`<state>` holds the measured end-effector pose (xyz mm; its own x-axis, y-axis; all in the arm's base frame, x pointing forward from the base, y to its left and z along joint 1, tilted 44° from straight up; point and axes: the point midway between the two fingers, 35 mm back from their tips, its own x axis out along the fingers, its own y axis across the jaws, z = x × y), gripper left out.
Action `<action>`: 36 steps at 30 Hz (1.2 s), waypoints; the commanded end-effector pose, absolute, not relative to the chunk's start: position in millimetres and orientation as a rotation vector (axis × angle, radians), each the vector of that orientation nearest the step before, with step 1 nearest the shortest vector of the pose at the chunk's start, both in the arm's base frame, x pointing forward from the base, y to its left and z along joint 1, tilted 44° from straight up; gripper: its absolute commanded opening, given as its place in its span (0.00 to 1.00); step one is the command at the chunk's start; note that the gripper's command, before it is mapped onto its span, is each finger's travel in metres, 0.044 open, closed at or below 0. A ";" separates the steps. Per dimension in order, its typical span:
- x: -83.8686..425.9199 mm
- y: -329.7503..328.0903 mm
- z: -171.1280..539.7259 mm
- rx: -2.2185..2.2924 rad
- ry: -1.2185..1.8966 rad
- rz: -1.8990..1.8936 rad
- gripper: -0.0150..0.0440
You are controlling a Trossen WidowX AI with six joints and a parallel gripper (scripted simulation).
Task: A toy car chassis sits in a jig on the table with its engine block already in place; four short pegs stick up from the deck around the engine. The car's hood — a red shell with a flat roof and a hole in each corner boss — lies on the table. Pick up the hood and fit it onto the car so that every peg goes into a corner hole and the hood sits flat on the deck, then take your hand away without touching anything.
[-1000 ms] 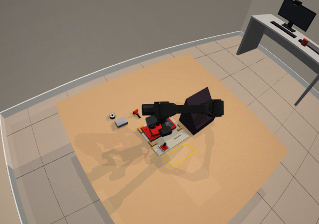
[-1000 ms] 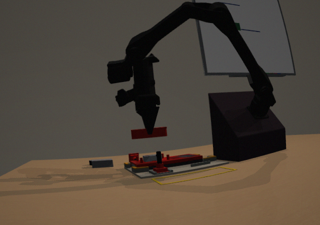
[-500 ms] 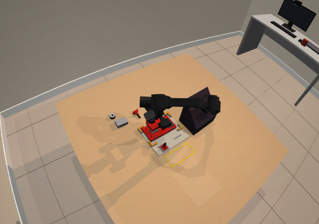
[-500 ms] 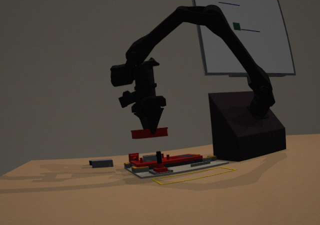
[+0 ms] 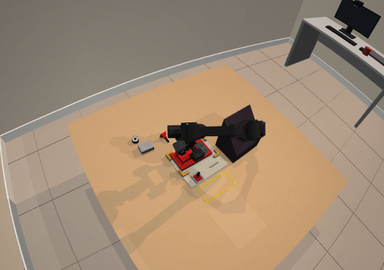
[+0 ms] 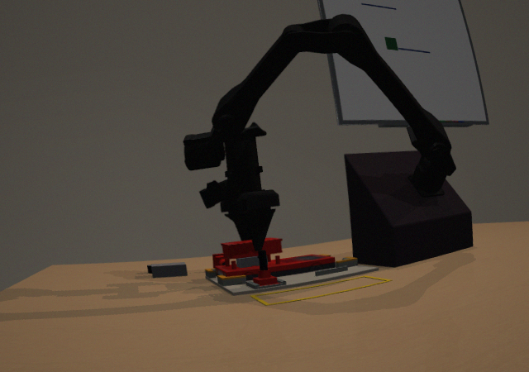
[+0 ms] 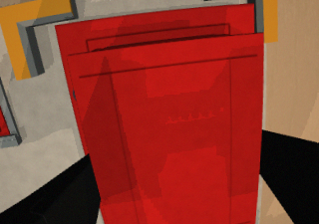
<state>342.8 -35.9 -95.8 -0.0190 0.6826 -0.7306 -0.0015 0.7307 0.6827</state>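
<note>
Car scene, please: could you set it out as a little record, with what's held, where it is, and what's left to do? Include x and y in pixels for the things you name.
Held: red hood (image 5: 183, 157) (image 6: 252, 247) (image 7: 174, 134)
Holder: gripper (image 5: 189, 151) (image 6: 258, 248) (image 7: 174, 149), shut on the hood
Hood position: above the chassis (image 5: 207, 147) (image 6: 308, 260) (image 7: 150, 17), not flat on its deck
Engine block (image 6: 246, 262): on the deck, under the hood
Grey block (image 5: 145, 147) (image 6: 169, 270): on the table, apart from the chassis
Remaining: seat hood, release, withdraw

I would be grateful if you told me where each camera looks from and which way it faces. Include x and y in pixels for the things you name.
Top: high above the table (image 5: 266, 183), facing steeply down; the arm (image 5: 216, 131) (image 6: 273, 75) and gripper show.
Exterior: low beside the table, looking nearly level across the jig (image 5: 221, 164) (image 6: 298, 275) (image 7: 47, 149); the whole arm shows in profile.
Wrist: near the gripper, facing down on the hood (image 6: 252, 248) (image 7: 174, 124); only the two dark fingers show.
Top and exterior share the yellow outline (image 5: 216, 195) (image 6: 329, 292).
</note>
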 end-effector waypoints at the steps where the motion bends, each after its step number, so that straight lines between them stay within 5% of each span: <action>1: 344.3 -38.5 -95.1 0.591 1.496 0.588 0.25; 36: 344.1 -29.2 -105.4 0.591 1.496 0.589 0.25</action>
<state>343.6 -30.1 -104.6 -0.0088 0.6820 -0.7313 0.0008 0.7313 0.6820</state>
